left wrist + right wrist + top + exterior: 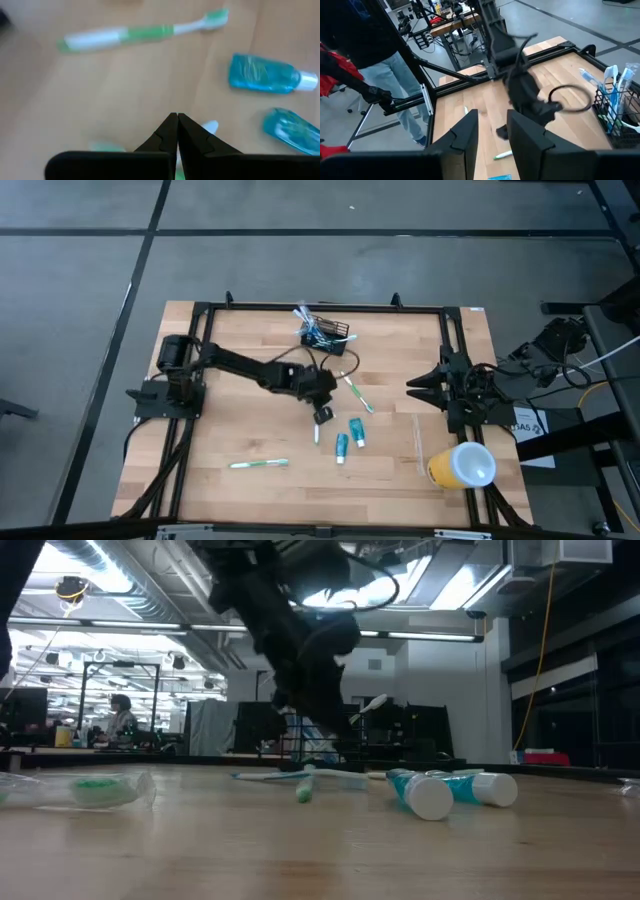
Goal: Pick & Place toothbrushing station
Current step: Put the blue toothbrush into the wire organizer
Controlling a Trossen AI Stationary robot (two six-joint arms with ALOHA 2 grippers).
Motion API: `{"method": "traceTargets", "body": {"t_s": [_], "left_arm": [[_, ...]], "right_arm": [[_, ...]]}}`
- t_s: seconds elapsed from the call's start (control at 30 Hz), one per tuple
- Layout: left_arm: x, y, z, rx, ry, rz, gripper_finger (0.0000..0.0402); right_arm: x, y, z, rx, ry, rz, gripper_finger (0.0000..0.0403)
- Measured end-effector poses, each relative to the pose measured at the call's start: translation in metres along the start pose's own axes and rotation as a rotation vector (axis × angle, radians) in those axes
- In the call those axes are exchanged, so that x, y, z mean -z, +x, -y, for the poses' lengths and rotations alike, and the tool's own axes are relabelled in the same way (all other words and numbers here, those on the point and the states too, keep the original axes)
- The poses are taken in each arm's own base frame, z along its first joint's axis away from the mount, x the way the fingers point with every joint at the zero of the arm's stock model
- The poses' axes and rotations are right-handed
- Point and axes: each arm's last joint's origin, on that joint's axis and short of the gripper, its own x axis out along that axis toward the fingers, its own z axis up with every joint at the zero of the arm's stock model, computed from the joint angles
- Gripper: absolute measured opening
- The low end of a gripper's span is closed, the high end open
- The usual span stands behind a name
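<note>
Wooden counter (pixel 250 430) under workshop lights | toothbrushing station (pixel 328 334) at far edge, brushes inside | likely light, stiff mesh; take its rim | left tool (pixel 322 416) pressed together mid-counter over a toothbrush (pixel 145 35) | right tool (pixel 412 388) spread, waiting.

My left arm stretched out to mid-table, left gripper (pixel 322 416) pointing down with fingers pressed together, my right arm folded back at its edge, right gripper (pixel 412 388) fingers parted.
</note>
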Motion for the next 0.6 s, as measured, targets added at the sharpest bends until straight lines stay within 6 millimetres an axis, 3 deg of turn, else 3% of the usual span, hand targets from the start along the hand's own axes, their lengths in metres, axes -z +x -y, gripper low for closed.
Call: {"method": "traceTargets", "body": {"t_s": [0.13,0.3,0.4,0.6], "left_arm": [[-0.019,-0.026,-0.005,0.055,0.151,0.029,0.0033],[-0.013,-0.049,0.006,0.234,0.415,-0.037,0.0090],[-0.006,-0.054,0.017,0.328,0.564,-0.066,0.0132],[0.000,-0.046,0.033,0.277,0.779,-0.002,0.0188]], "right_arm": [[0.003,-0.004,-0.005,-0.004,0.005,0.009,0.0104],[0.005,-0.009,-0.008,0.015,-0.008,0.033,0.0104],[0.006,-0.010,-0.009,0.030,-0.019,0.044,0.0104],[0.007,-0.012,-0.010,0.051,-0.024,0.064,0.0104]]}}
